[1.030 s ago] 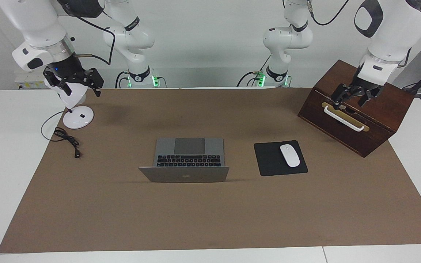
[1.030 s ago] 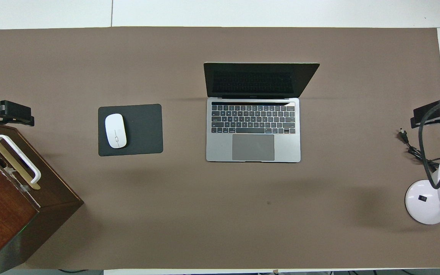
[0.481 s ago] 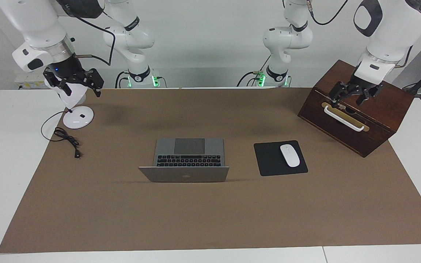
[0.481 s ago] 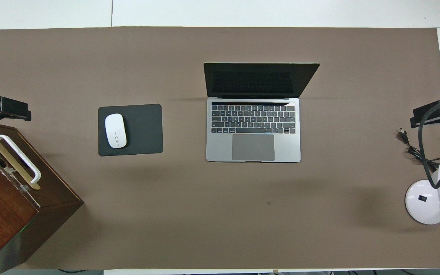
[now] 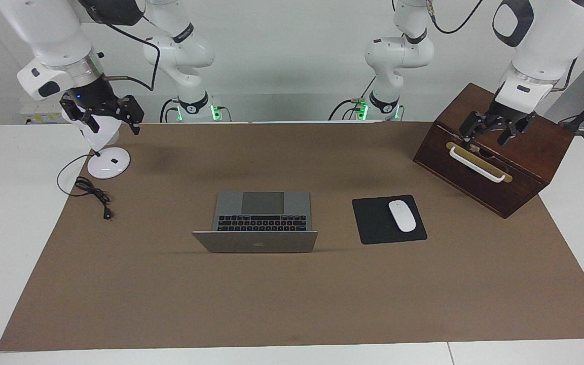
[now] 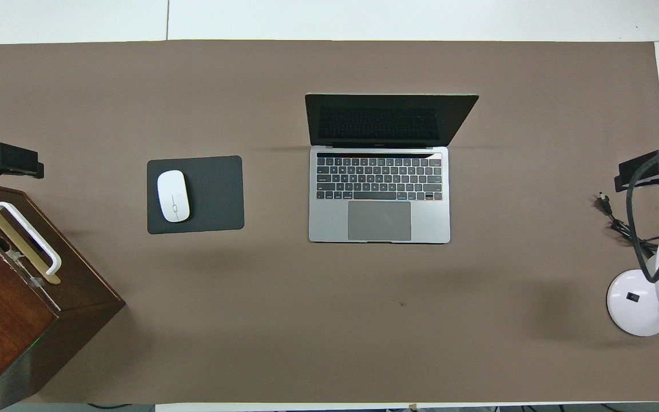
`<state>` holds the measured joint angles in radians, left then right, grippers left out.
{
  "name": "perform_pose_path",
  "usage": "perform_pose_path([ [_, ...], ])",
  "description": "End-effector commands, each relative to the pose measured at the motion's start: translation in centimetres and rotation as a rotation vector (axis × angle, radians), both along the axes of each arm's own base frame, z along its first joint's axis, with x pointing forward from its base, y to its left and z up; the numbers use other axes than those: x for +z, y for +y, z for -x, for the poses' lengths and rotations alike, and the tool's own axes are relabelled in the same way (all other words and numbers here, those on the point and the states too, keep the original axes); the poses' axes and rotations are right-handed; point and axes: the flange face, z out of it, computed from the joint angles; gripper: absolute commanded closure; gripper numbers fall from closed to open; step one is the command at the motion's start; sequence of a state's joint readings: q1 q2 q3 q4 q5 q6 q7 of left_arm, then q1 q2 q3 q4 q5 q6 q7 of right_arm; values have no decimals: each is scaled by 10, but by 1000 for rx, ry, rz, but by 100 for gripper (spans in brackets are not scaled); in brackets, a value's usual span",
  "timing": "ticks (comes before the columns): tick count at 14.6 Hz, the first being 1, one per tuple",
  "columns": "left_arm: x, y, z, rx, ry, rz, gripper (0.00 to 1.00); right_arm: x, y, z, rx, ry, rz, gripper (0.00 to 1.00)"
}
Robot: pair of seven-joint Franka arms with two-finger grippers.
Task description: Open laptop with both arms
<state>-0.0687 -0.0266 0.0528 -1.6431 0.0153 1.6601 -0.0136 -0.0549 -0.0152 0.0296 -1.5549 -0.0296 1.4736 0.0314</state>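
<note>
The silver laptop (image 5: 264,218) (image 6: 379,194) stands open in the middle of the brown mat, its black keyboard and grey trackpad facing the robots and its lid raised. My left gripper (image 5: 489,137) (image 6: 3,161) hangs open and empty over the wooden box at the left arm's end of the table, well clear of the laptop. Above the white lamp at the right arm's end, my right gripper (image 5: 112,124) (image 6: 650,169) is held up, open, with nothing in it.
A dark wooden box (image 5: 530,152) with a white handle (image 5: 477,165) stands at the left arm's end. A white mouse (image 5: 402,215) lies on a black mouse pad (image 5: 373,223) beside the laptop. A white lamp base (image 5: 108,163) and its black cable (image 5: 94,192) sit at the right arm's end.
My left gripper has drifted slightly over the box, away from the laptop. The right gripper and the laptop have not moved.
</note>
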Motion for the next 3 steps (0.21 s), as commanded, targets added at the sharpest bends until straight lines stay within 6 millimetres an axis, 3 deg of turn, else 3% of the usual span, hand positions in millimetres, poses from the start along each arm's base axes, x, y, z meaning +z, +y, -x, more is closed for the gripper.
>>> perform_pose_path([
  [1,5,3,1,-13,-14,10,0,-2,-2,2,-10,14,9,0],
  [3,5,2,1,-14,-14,10,0,-2,-2,2,-10,14,8,0],
])
